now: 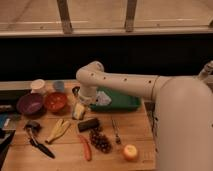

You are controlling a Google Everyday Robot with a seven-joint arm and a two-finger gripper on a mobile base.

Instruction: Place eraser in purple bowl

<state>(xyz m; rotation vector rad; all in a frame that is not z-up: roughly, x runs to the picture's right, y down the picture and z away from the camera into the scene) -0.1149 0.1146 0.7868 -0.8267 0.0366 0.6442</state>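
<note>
The eraser (pixel 88 124), a small black oblong block, lies on the wooden table just in front of the green tray. The purple bowl (pixel 29 104) sits at the left, next to the orange-red bowl (pixel 56 101). My arm reaches in from the right, bends at a pale elbow and points down. The gripper (pixel 79 110) hangs open just above and left of the eraser, between it and the orange-red bowl. I see nothing held in it. The light-blue block is hidden behind the gripper.
A green tray (pixel 122 104) stands behind the eraser. Two small pale cups (pixel 38 86) sit behind the bowls. In front lie a banana (pixel 60 129), dark grapes (pixel 100 141), a red pepper (pixel 86 148), a utensil (pixel 115 132), an orange fruit (pixel 130 152) and black tongs (pixel 38 141).
</note>
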